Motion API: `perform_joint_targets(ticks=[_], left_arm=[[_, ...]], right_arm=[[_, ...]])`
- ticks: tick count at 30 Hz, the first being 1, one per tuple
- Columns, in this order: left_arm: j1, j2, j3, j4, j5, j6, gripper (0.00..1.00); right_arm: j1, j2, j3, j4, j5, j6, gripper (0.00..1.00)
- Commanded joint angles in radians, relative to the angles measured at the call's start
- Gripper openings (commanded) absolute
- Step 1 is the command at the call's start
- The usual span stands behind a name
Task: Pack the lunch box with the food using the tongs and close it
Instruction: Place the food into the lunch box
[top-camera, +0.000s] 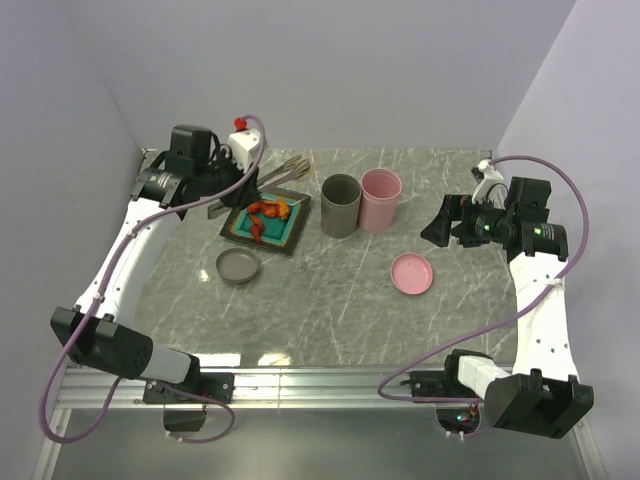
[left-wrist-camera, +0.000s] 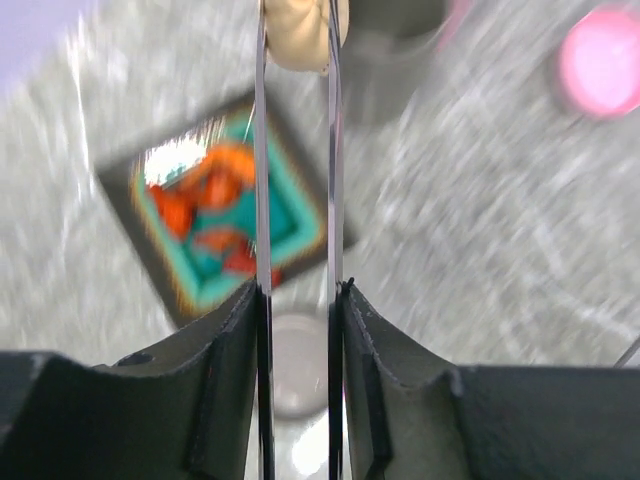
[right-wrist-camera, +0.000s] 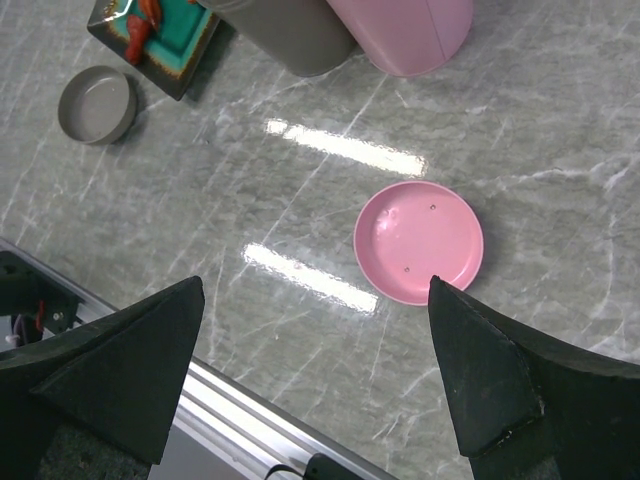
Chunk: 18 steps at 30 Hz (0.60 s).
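My left gripper is shut on the silver tongs, one jaw pressing on each arm. At their far tips the tongs pinch a pale cream ball of food. In the top view that gripper hovers at the back left, next to the square dark plate. Orange-red food chunks lie on the plate's teal centre. The lunch box stands as two round cups, one grey and one pink. My right gripper is open and holds nothing, above the marble near the pink lid.
A grey lid lies in front of the plate, and the pink lid lies right of centre. Purple walls close in the back and both sides. A metal rail runs along the table's near edge.
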Motion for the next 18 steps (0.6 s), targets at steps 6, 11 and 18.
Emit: perform_joint_targets(ticks=[6, 11, 18], left_arm=[[-0.213, 0.104, 0.198, 0.12, 0.023, -0.121, 0.36], [-0.296, 0.198, 0.239, 0.232, 0.006, -0.169, 0.37], [-0.344, 0.345, 0.302, 0.326, -0.005, -0.232, 0.37]], right_arm=[[-0.007, -0.013, 0.055, 0.01, 0.004, 0.026, 1.0], [-0.01, -0.012, 0.121, -0.022, 0.075, 0.011, 1.0], [-0.063, -0.035, 0.109, -0.017, 0.024, 0.012, 1.0]])
